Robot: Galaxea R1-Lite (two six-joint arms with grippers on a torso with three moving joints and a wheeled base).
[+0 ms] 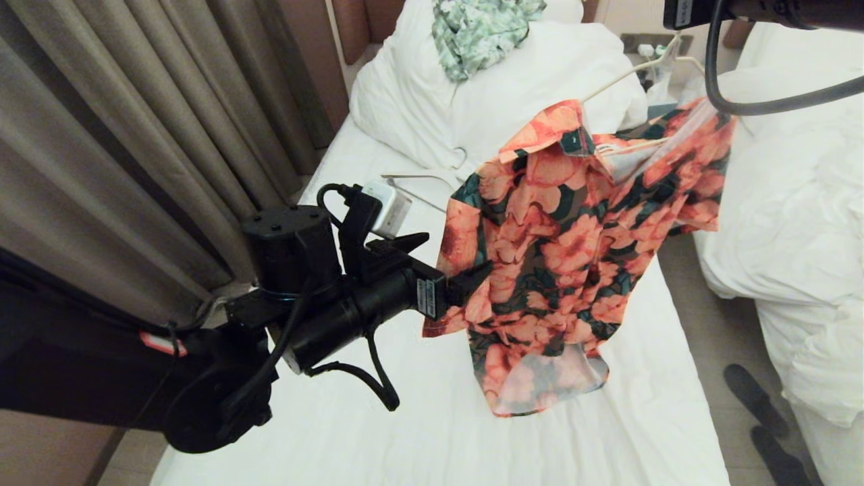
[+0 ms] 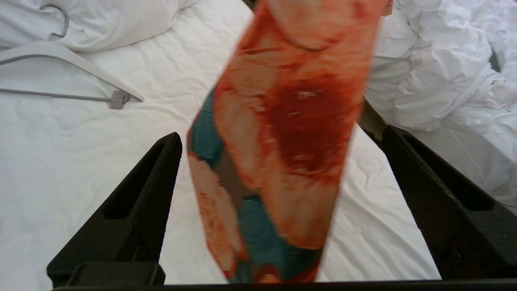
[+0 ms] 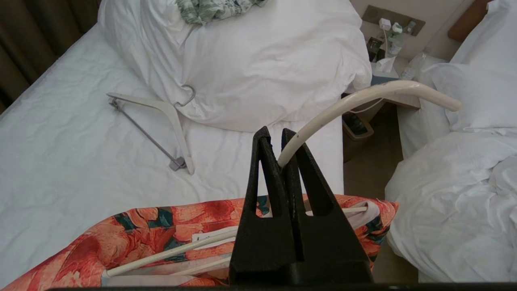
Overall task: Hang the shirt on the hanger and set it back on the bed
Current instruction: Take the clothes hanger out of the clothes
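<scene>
I have the right gripper (image 3: 282, 135) raised over the gap between the two beds, its jaws pinched shut on the hanger (image 3: 365, 97), gripping the cream wire at the base of the long curved hook. In the head view only the arm's underside and cable show at the top right corner.

The shirt (image 1: 574, 250) hangs from the hanger in the air above the bed (image 1: 405, 432), collar uppermost, one shoulder draped on the wire and the body sagging down toward the sheet. The lower hem is close over the sheet; I cannot tell whether it touches.

My left gripper (image 1: 455, 260) is level beside the shirt's edge, its jaws spread as wide as they go. In the left wrist view a fold of the flowered cloth hangs between the two black fingers (image 2: 133, 202) without either one pressing on it, so nothing is gripped there.

On the sheet near the pillow heap (image 1: 432, 101) lies a thicker white hanger (image 3: 169, 121) with a grey bar. A green-and-white cloth (image 1: 479, 30) sits on top of the pillow heap. The second bed (image 1: 803, 216), with a rumpled duvet, is to the right.
</scene>
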